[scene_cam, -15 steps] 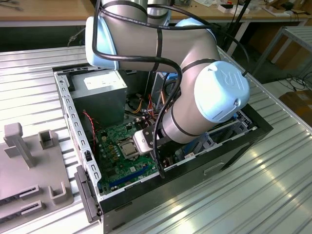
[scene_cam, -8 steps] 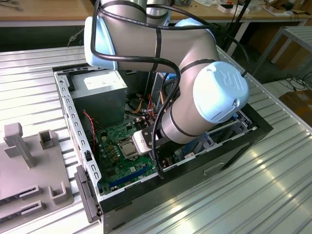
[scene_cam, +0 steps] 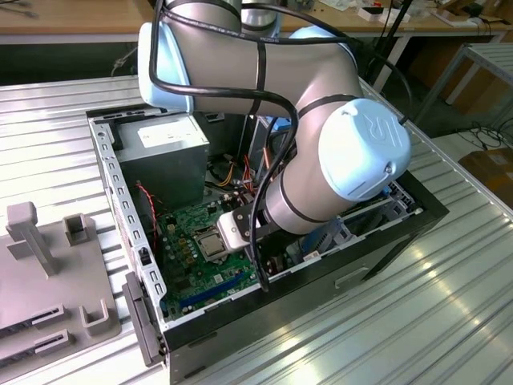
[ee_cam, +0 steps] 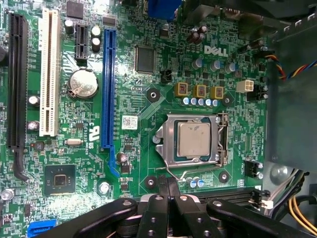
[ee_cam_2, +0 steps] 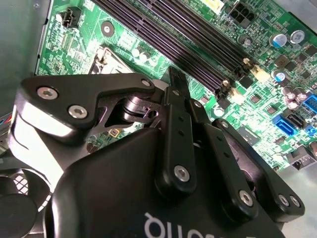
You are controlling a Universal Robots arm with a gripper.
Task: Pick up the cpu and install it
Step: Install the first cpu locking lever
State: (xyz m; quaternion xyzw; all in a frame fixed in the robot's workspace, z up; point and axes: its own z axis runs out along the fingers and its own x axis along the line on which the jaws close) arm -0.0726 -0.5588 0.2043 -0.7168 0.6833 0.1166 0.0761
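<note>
Grey metal computer case (scene_cam: 120, 188) holds the green motherboard (ee_cam: 124, 148). Small flat silver-grey square cpu (ee_cam: 194, 140) lies inside its metal socket frame (ee_cam: 168, 144), near the board's middle. Black gripper (ee_cam: 167, 184) hangs just beside the socket, fingers pressed together, holding nothing. Judgement: chip placed; retention remains. Whether the frame is latched is hard to make out.

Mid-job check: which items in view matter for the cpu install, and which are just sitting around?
Job:
- cpu, lying in the socket frame
- gripper, jaws shut, holding nothing, beside the socket

Lying about:
- grey fixture tray, outside the case
- power supply
- coin battery
</note>
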